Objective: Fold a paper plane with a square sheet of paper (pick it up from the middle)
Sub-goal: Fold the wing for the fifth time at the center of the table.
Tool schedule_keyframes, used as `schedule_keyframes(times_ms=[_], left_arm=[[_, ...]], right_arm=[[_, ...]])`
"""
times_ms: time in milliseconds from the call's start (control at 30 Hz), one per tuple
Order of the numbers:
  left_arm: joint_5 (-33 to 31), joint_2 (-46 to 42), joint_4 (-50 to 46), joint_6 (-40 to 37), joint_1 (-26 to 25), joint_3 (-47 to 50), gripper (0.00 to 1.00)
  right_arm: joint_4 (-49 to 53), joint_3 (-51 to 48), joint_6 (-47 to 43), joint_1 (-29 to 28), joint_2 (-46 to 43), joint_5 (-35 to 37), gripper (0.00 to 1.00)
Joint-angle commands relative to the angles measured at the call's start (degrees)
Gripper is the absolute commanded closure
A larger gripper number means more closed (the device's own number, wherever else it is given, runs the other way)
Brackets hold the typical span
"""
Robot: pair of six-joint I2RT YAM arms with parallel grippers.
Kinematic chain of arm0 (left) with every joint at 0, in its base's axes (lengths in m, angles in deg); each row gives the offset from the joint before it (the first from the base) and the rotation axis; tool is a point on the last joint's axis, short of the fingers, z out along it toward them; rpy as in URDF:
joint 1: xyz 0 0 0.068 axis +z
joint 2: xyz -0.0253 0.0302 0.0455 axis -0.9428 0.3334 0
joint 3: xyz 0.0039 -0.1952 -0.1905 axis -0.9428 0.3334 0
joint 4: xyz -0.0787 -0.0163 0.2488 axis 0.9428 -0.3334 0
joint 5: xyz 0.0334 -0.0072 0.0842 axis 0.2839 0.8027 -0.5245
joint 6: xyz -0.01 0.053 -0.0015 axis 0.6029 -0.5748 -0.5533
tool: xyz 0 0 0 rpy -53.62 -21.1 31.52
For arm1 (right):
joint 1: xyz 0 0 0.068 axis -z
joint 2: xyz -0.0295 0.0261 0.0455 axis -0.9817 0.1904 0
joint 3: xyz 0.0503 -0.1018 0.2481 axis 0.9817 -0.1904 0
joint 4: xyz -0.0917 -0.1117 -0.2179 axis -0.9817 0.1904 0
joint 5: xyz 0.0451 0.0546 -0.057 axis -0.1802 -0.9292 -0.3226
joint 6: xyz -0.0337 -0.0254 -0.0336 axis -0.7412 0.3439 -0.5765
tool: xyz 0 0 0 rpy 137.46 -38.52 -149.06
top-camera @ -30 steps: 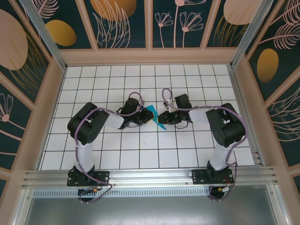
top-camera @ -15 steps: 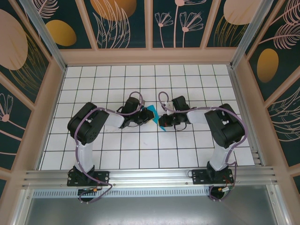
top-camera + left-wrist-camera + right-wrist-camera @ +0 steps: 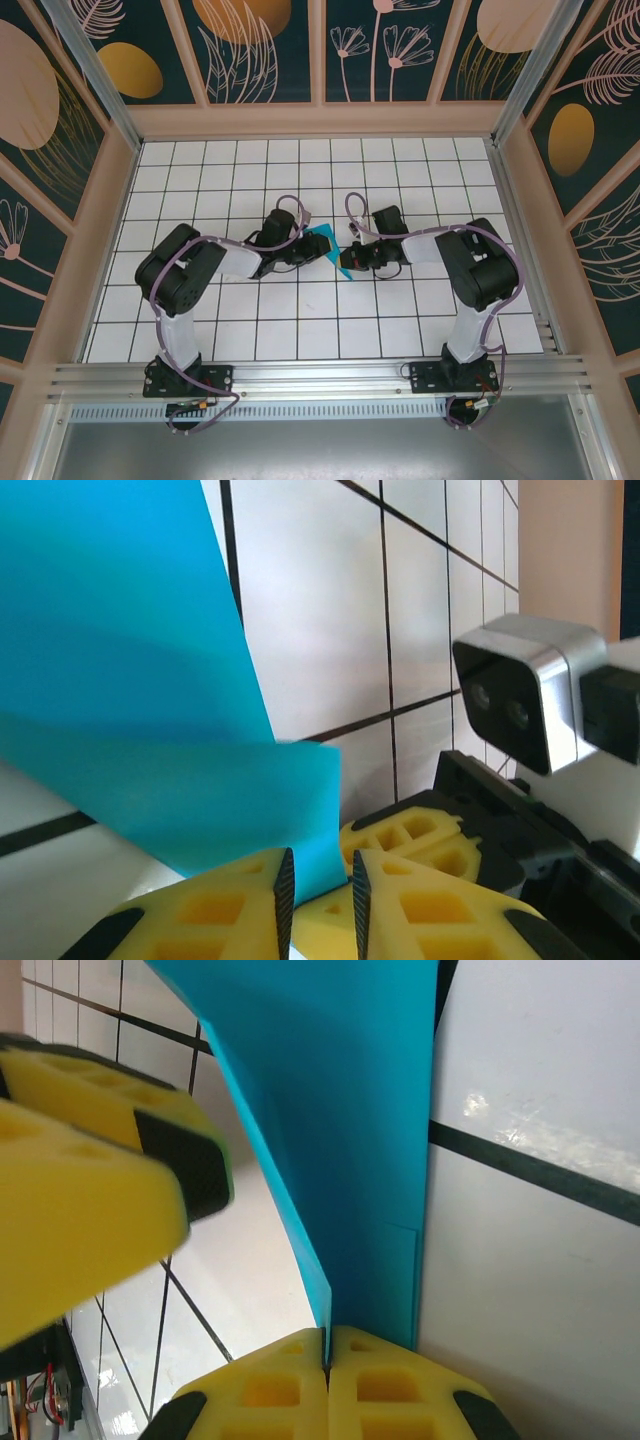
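On the white grid table (image 3: 200,320), the part-folded square sheet of paper (image 3: 321,241) stands between the arms. There the right gripper (image 3: 327,1334) clamps its edge, while the left gripper (image 3: 320,865) has its fingers slightly apart around a corner, grip unclear. Mid-fold, I judge: next, align the edges, then crease.

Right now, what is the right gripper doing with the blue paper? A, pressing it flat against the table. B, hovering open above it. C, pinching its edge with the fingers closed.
C: in the right wrist view the right gripper is shut tight on the lower edge of the teal paper, which rises up from between its tips.
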Motion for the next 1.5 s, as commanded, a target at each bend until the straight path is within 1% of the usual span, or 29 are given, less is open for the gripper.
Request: schedule_keyframes(times_ms=[0,133,333,567,800,967,1100,1300,1467], left_arm=[[-0.7,-0.5,2.4,0.2,-1.1,1.3,0.76],[-1.5,0.6,2.5,0.9,-1.6,1.5,0.79],[-1.2,2.8,2.1,0.9,-1.8,-0.5,0.8],[-3.1,5.2,-2.2,1.5,-1.9,-3.1,0.84],[-6.4,5.9,-11.3,0.6,-1.9,-5.4,0.86],[-6.8,6.9,-14.9,-0.2,-2.0,-6.1,0.86],[-6.6,7.5,-15.1,-0.3,-1.9,-6.1,0.86],[-6.4,7.3,-15.0,-0.7,-2.1,-5.7,0.86],[-5.9,7.1,-14.2,-0.8,-2.0,-5.2,0.86]], right_arm=[[1.2,-1.1,1.2,0.0,2.9,1.7,0.99],[1.6,-1.0,1.6,0.0,3.3,2.3,0.98],[1.6,-1.1,1.3,-0.1,3.4,1.7,0.98],[2.7,-0.7,0.3,-0.6,3.2,2.0,0.95],[2.1,-0.6,1.0,-0.3,1.4,0.4,0.92],[2.6,-0.8,1.9,0.3,-1.9,-0.4,0.86],[2.5,-2.3,3.1,0.5,-3.9,-1.4,0.83],[1.1,-5.4,5.3,0.5,-6.4,-1.9,0.83],[1.7,-6.7,4.9,0.5,-5.9,-1.2,0.89]])
